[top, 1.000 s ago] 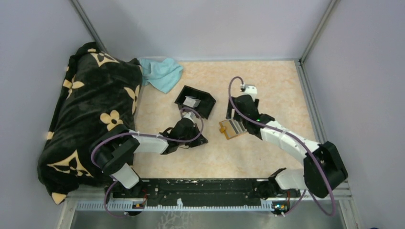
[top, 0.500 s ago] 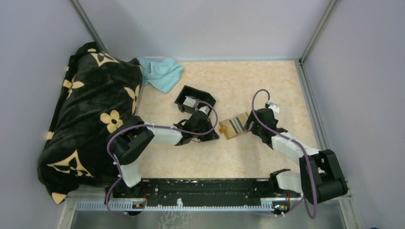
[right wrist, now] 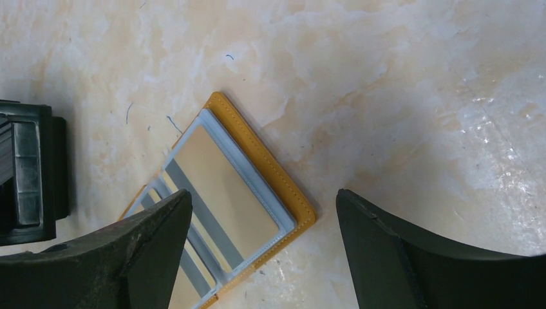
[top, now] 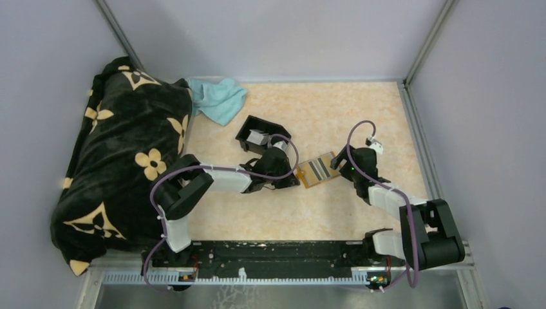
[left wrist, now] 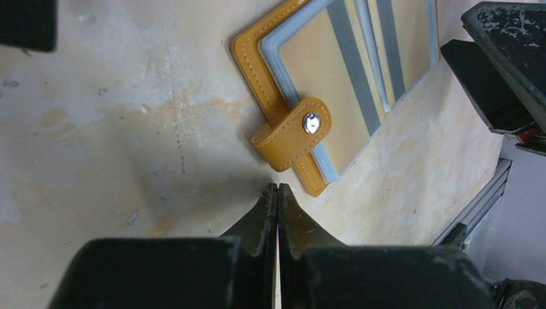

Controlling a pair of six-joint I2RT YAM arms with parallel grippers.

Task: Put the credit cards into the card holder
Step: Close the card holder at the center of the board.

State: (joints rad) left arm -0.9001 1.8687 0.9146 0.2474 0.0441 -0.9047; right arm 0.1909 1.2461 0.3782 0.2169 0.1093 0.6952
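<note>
— Sliding a card in is the step, so where does everything sit?
— The card holder [top: 317, 168] lies open and flat near the middle of the bench [top: 360, 109], its tab [left wrist: 293, 132] toward the left tool [left wrist: 277, 193]. That tool's jaws are pressed together on what looks like a pale card [left wrist: 277, 270] seen edge-on, just short of the tab. The right tool [right wrist: 263, 203] hangs wide open and empty over the holder's edge opposite the tab.
— How to do it well?
— I'd pin the holder with the right tool first, since it looks light and likely to skid. Then tilt the card low, line its edge with a slot mouth, and push along the slot, clear of the tab. More pale cards [top: 259, 137] seem to sit in the black tray [top: 245, 127], left of the middle, toward the far edge.
</note>
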